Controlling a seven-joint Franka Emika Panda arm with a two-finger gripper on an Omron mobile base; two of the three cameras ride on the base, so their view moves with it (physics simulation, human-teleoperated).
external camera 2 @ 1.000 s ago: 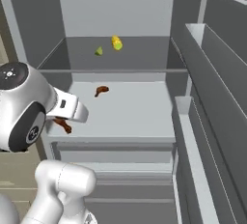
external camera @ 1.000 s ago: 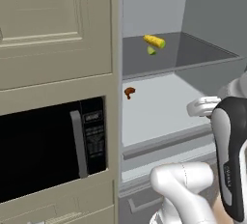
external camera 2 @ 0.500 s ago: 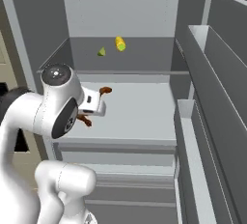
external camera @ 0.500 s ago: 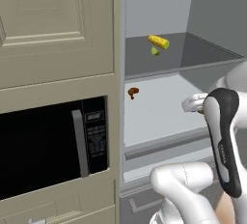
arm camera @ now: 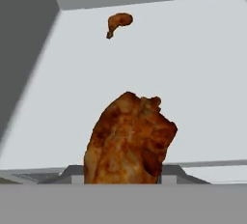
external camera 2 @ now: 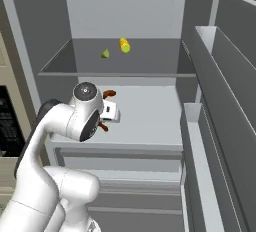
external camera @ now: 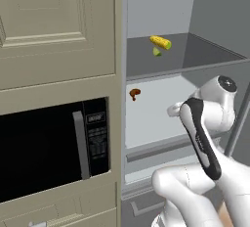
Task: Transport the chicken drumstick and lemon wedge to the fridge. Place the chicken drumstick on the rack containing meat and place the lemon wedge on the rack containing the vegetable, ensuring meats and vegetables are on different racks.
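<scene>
- The hand (external camera 2: 106, 121) is clamped on the chicken drumstick (arm camera: 129, 141), which rises large and brown in the hand view and hides the fingertips.
- In the right base view the drumstick shows as a small dark brown bit just under the white block of the hand, at the front of the lower rack (external camera 2: 150, 116) of the open fridge.
- Ahead of the hand, further back on that same pale rack, lies a second piece of meat (arm camera: 118, 23), small and brown, well apart from the held drumstick; it also shows in the left base view (external camera: 135, 93) and, partly behind the arm, in the right base view (external camera 2: 110, 93).
- Above the hand is the upper rack (external camera 2: 150, 61), darker grey. On it sit a corn cob (external camera: 160, 42) and the lemon wedge (external camera: 156, 52), just beside each other, the wedge nearer the front.
- In the right base view the wedge (external camera 2: 105, 53) and the corn (external camera 2: 124, 45) stand a little apart.
- Beside the fridge in the left base view, a black microwave (external camera: 49, 147) sits in beige cabinetry (external camera: 53, 25).
- The fridge door shelves (external camera 2: 220, 126) rise on the far side in the right base view.
</scene>
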